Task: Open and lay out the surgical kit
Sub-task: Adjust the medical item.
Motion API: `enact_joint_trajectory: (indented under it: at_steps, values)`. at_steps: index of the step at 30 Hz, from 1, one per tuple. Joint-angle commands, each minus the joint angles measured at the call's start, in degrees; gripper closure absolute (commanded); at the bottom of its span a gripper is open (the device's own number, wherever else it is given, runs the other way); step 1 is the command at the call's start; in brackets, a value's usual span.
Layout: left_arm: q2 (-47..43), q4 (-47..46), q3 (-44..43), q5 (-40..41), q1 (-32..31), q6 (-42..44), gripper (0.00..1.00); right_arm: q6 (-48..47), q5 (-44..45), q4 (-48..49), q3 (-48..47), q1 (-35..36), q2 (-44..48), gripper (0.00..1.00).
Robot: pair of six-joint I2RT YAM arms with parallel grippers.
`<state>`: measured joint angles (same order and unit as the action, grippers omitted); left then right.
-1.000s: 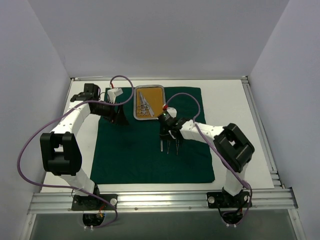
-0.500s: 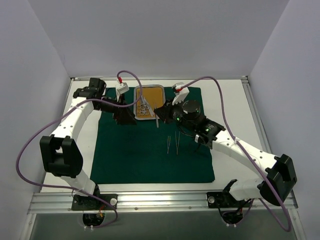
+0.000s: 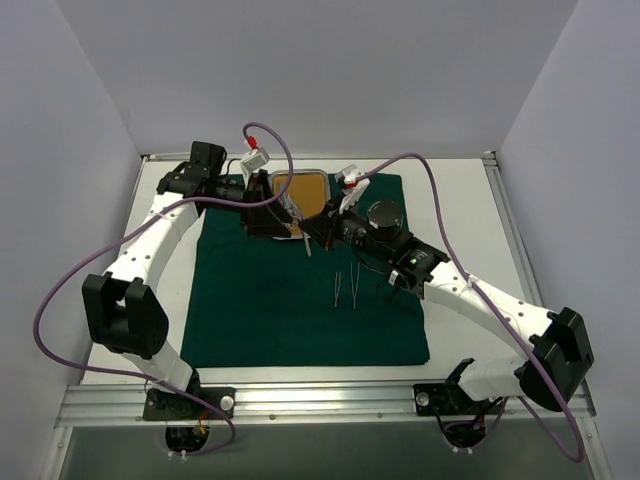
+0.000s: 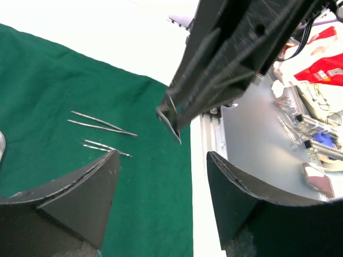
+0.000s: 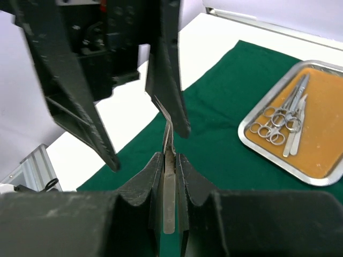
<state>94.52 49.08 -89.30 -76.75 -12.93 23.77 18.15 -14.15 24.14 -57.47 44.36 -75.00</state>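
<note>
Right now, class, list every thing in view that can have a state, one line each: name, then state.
green cloth, unfolded and spread flat.
steel tray, uncovered, resting on the cloth.
scissor-handled instruments, lying in the tray.
two slim instruments, laid side by side on the cloth.
right gripper, shut on a slim silver tool.
left gripper, open, holding nothing.

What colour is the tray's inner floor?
Orange-brown; the tray shows best in the right wrist view.

Beside tray (image 5: 321,123), left end effector (image 4: 161,155) faces right end effector (image 5: 169,158); near cloth (image 3: 300,320) free.
</note>
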Motion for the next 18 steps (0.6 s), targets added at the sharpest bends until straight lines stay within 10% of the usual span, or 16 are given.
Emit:
enact_joint_trajectory:
  at_steps: [1,18]
  values:
    - [-1.9,-13.2,0.1,-1.9,-0.8,-12.2,0.26,-1.5,-2.7,5.7,-0.3,0.6,0.2,1.0]
    - [-2.1,-34.9,4.0,-2.2,-2.4,-32.6,0.45,-2.0,-3.3,6.0,-0.4,0.4,0.1,1.0]
